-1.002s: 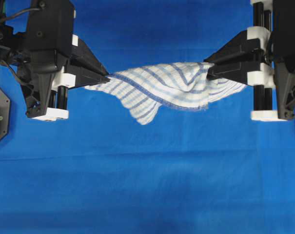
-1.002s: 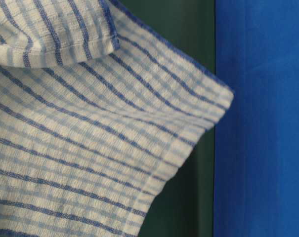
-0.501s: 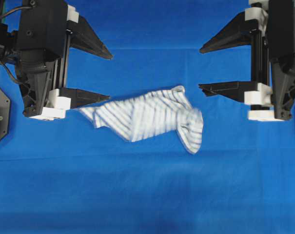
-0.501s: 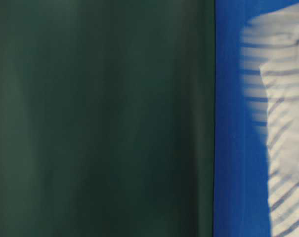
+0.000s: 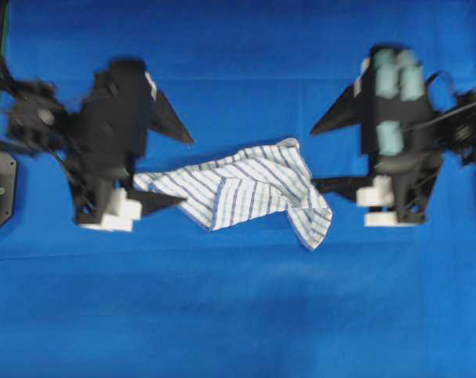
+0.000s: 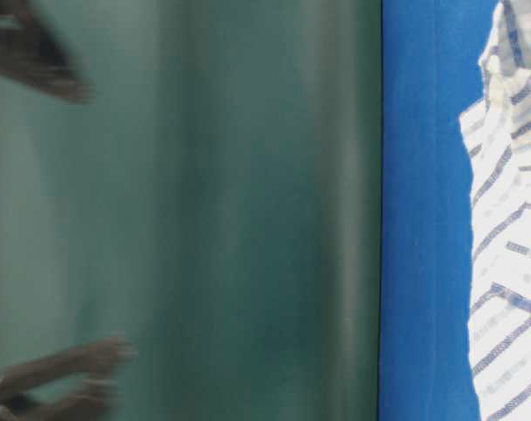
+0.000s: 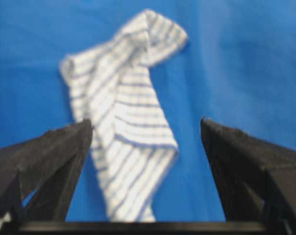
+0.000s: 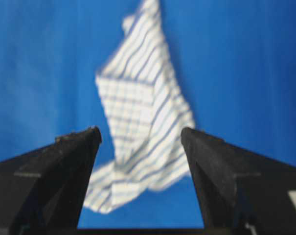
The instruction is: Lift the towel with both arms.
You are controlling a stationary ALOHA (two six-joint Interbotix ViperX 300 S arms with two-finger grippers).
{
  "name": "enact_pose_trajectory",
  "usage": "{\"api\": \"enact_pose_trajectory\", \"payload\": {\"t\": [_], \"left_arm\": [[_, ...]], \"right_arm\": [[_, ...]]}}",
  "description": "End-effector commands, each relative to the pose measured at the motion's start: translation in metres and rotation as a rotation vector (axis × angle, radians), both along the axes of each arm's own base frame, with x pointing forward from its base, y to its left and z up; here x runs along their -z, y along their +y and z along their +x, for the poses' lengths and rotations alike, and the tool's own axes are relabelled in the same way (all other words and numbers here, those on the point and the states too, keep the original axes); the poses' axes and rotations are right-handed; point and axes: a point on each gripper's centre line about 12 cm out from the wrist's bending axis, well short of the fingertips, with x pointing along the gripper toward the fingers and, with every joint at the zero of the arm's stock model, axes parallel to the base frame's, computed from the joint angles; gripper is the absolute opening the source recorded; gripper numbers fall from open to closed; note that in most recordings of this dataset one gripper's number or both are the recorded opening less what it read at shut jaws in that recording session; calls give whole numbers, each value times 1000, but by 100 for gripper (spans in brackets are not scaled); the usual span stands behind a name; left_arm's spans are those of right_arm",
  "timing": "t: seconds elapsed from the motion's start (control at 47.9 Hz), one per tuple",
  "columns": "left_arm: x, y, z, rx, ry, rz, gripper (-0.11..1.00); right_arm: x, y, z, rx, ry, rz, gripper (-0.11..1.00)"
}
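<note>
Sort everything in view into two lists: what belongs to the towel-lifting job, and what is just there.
Part of the job:
- striped towel, lying crumpled on the cloth
- left gripper, jaws open, empty
- right gripper, jaws open, empty

Just there:
- blue table cloth
- dark green backdrop in the table-level view

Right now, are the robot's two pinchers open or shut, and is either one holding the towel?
Left end effector: open, holding nothing.
Right end effector: open, holding nothing.

I see a white towel (image 5: 245, 189) with blue checked stripes on my bright blue bench (image 5: 238, 315). Both hands, left (image 5: 178, 169) and right (image 5: 322, 155), are black with white blocks.
</note>
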Motion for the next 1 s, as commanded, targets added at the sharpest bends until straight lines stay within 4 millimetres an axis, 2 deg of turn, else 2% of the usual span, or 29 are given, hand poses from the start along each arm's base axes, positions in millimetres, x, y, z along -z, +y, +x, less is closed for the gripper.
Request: {"api": "enact_pose_trajectory", "payload": {"t": [0.0,0.209,0.334,0.585,0.814,0.981], "left_arm": [[18,-5,4,8,-12,-7,87],[71,-9,14,9,11,-14,87],[109,-10,21,7,32,-10,87],[178,-12,34,6,119,-3,87],[213,-11,37,-1,174,1,87],[226,-11,40,-2,172,2,87]], "right_arm": [[21,5,2,-13,7,14,68],[74,11,3,-20,67,37,68],[105,14,4,-24,110,47,68],[166,35,10,-49,194,86,68],[208,39,14,-32,269,101,68],[224,36,15,-24,289,104,68]]}}
